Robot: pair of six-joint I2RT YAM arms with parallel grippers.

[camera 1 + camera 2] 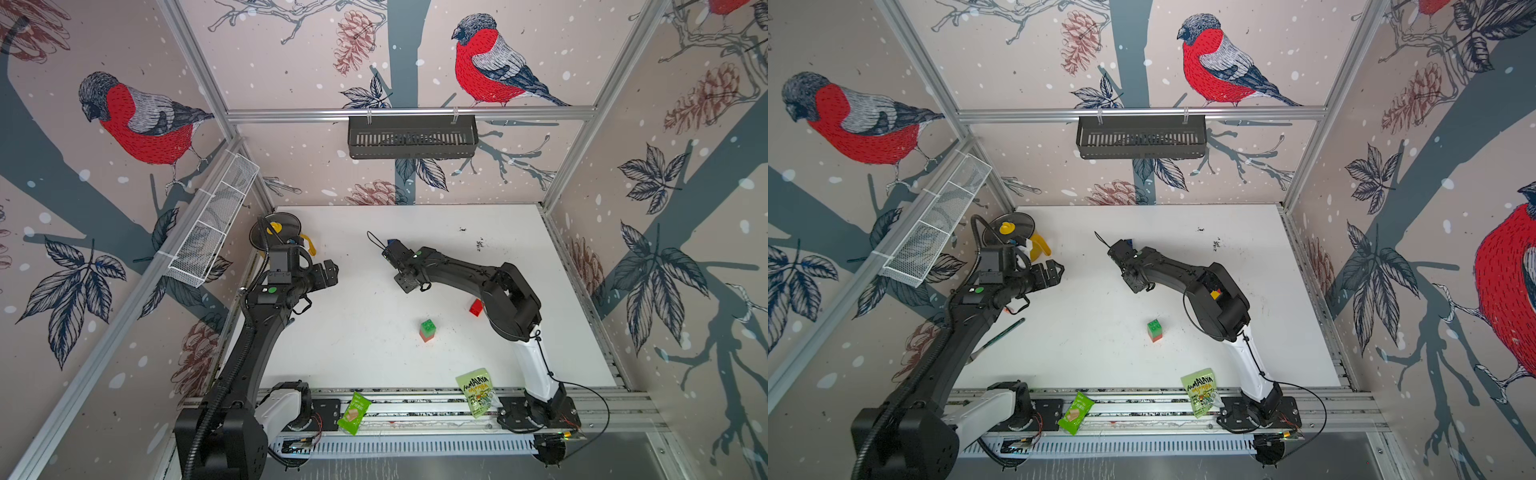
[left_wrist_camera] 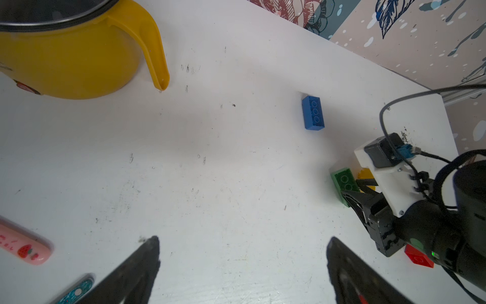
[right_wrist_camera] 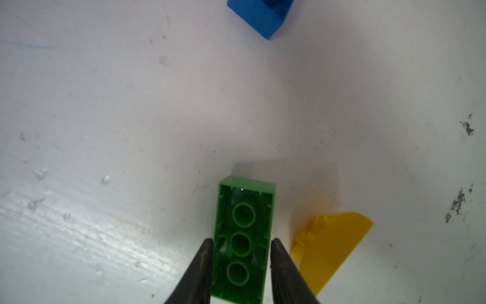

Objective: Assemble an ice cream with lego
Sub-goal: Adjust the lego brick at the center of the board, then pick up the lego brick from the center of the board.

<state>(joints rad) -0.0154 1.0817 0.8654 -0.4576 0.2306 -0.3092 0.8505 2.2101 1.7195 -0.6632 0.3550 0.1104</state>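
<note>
In the right wrist view my right gripper (image 3: 242,240) is part open around a green lego brick (image 3: 244,210), hollow underside towards the camera, one finger beside each long side. Beside it a yellow half-round brick (image 3: 331,244) lies on the white table, and a blue brick (image 3: 263,15) lies further off. The left wrist view shows the same green brick (image 2: 344,181) and blue brick (image 2: 313,113). A green brick stacked on a red one (image 1: 427,330) stands mid-table, and a loose red brick (image 1: 476,307) sits by the right arm. My left gripper (image 2: 243,239) is open over bare table.
A yellow pot (image 1: 276,232) with a lid stands at the back left. Two green snack packets (image 1: 353,413) (image 1: 478,392) lie on the front rail. A pen (image 1: 1000,336) lies near the left arm. A black basket (image 1: 411,137) and a white mesh basket (image 1: 212,224) hang on the walls.
</note>
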